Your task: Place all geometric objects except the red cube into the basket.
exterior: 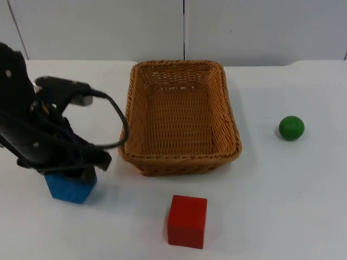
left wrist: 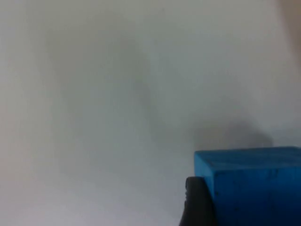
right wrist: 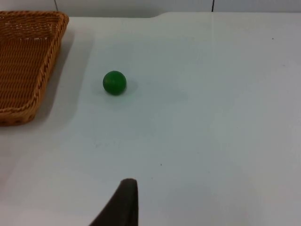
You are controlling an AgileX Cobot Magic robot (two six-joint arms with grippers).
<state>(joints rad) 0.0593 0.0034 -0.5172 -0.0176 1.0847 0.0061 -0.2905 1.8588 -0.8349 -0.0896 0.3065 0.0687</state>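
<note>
At the near left, the left gripper [exterior: 73,176] sits low over the blue cube [exterior: 70,187], one fingertip [left wrist: 197,202] against its side, seemingly to grip it; the arm hides whether the fingers are clamped, so I cannot tell. The basket [exterior: 230,114] stands mid-table, holding nothing yet. The red cube [exterior: 187,221] lies near. The green ball [exterior: 291,128] waits far right. The right arm waits.

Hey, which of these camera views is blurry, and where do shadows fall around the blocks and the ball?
Left wrist view: soft and hazy, blue cube beside a finger, a dim shadow behind the cube. Top view: sharp, faint shadows beside the red cube and wicker basket. Right wrist view: clear, green ball casts a soft shadow.
</note>
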